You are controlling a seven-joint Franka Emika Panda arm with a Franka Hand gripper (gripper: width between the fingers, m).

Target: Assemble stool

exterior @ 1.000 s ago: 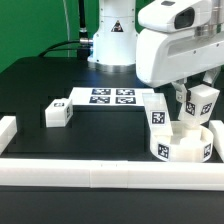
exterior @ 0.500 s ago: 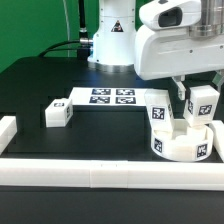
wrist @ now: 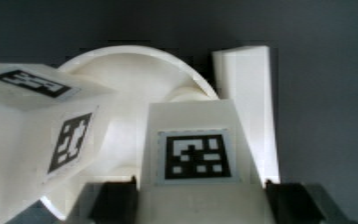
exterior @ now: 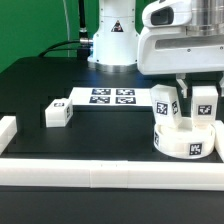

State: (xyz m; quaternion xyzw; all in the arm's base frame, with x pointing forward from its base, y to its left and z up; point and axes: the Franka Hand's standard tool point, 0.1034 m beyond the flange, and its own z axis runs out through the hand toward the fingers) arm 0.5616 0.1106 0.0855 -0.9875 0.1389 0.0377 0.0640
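Note:
The round white seat (exterior: 186, 142) lies at the exterior view's right, near the front rail. Two tagged legs (exterior: 165, 104) (exterior: 204, 103) stand upright at it, the right one in my gripper (exterior: 184, 104). The gripper comes down over the right one, and the leg it holds there is in plain view. In the wrist view my gripper (wrist: 206, 197) is shut on a tagged leg (wrist: 197, 150), with a dark pad on each side. The seat's curved rim (wrist: 131, 68) lies beyond it and another leg (wrist: 43, 110) stands beside it. A third loose leg (exterior: 56, 114) rests on the table at the exterior view's left.
The marker board (exterior: 110, 97) lies flat at the back middle, in front of the robot base (exterior: 112, 40). A long white rail (exterior: 100, 175) runs along the front edge. A short rail block (exterior: 8, 130) stands at the front left.
The gripper, its leg and the seat have shifted only slightly toward the exterior view's right. The leg on the seat's left side moved right with them and now stands closer to the gripper.

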